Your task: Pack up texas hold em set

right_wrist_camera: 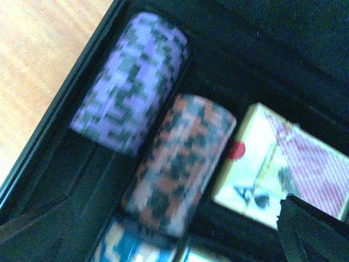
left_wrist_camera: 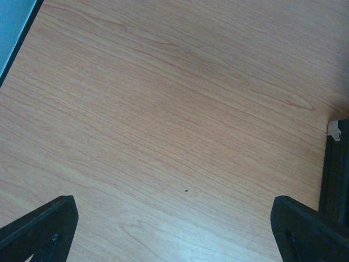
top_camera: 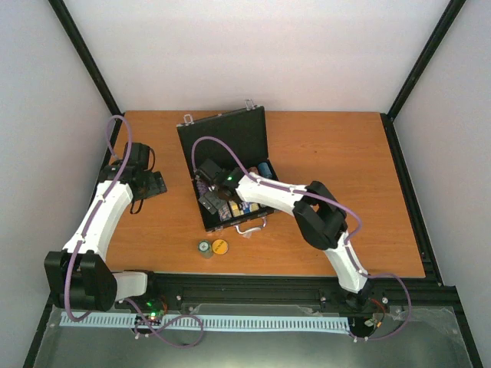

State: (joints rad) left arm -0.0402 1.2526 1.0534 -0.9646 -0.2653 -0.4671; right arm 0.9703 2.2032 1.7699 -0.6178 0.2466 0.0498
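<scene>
The black case (top_camera: 244, 132) lies open mid-table with its lid raised. My right gripper (top_camera: 209, 196) reaches into its tray. In the right wrist view it (right_wrist_camera: 174, 237) is open above an orange chip stack (right_wrist_camera: 180, 164) lying on its side, its fingers wide apart. A purple stack (right_wrist_camera: 131, 82) lies beside it, a blue stack (right_wrist_camera: 125, 245) below it, and a red-backed card deck (right_wrist_camera: 272, 164) to the right. A green stack (top_camera: 205, 248) and a yellow stack (top_camera: 220, 246) stand on the table in front of the case. My left gripper (top_camera: 156, 184) is open and empty over bare wood (left_wrist_camera: 174, 234).
The case's silver handle (top_camera: 249, 227) points toward the arms. A silver corner of the case (left_wrist_camera: 335, 130) shows at the right edge of the left wrist view. The table's left edge (left_wrist_camera: 16, 43) lies near the left gripper. White walls enclose the table.
</scene>
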